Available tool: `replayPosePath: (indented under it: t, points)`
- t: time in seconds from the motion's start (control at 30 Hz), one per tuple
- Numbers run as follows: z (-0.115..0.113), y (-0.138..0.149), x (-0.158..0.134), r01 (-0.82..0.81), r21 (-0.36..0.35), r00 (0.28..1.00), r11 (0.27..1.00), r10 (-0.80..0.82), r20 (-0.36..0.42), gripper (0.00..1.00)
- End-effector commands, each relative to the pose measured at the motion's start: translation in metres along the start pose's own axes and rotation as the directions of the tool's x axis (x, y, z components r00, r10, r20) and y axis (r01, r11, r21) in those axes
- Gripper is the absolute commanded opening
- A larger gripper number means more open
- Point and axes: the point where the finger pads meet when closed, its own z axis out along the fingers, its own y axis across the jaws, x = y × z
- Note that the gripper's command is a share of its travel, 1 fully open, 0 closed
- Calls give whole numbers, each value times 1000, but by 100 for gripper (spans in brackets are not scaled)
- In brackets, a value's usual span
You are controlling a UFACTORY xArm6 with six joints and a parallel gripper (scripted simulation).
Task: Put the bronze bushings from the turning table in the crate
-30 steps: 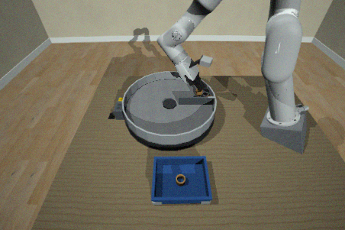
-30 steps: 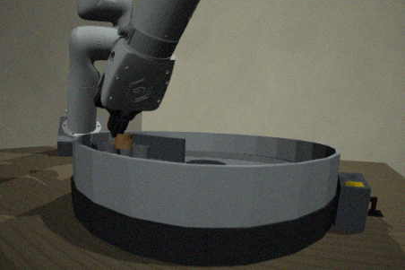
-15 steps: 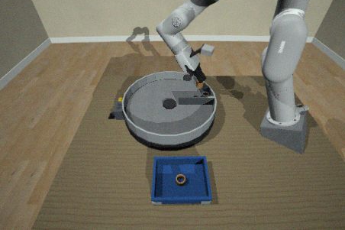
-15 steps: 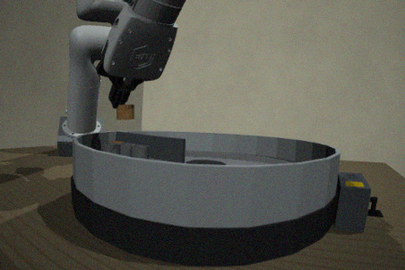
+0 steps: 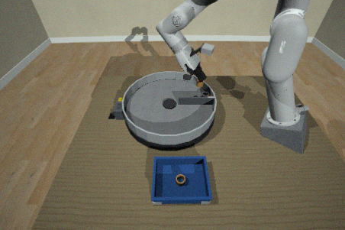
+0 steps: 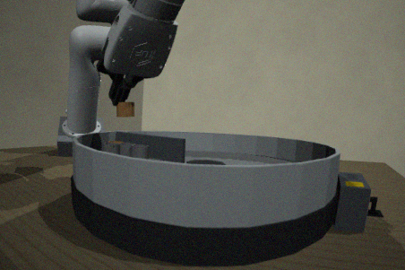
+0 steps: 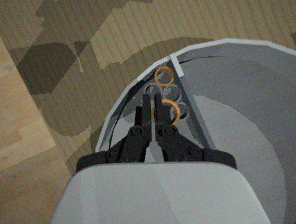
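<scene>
My gripper [image 5: 198,79] is shut on the wall of a bronze bushing [image 6: 125,108] and holds it clear above the rim of the grey turning table [image 5: 169,105], at its back right. In the wrist view the held bronze bushing [image 7: 170,111] hangs beside the fingers. Below, another bronze bushing [image 7: 164,75] and a few steel bushings [image 7: 172,92] lie together in the wedge by the divider. The blue crate [image 5: 181,179] sits in front of the table with one bronze bushing [image 5: 180,176] inside.
A grey divider wall [image 5: 195,99] runs from the table's hub to its rim. A small box with a yellow top [image 6: 354,203] is fixed to the table's side. The arm's base [image 5: 284,127] stands to the right of the table.
</scene>
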Motion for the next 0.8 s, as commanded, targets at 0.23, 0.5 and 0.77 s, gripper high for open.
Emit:
replayPosePath:
  t: [0.23,0.5,0.77]
  points:
    - [1,13,2,0,0,1000,1000,0,4,0]
    - [6,43,9,0,0,1000,1000,0,4,0]
    - [19,110,23,0,0,1000,1000,0,4,0]
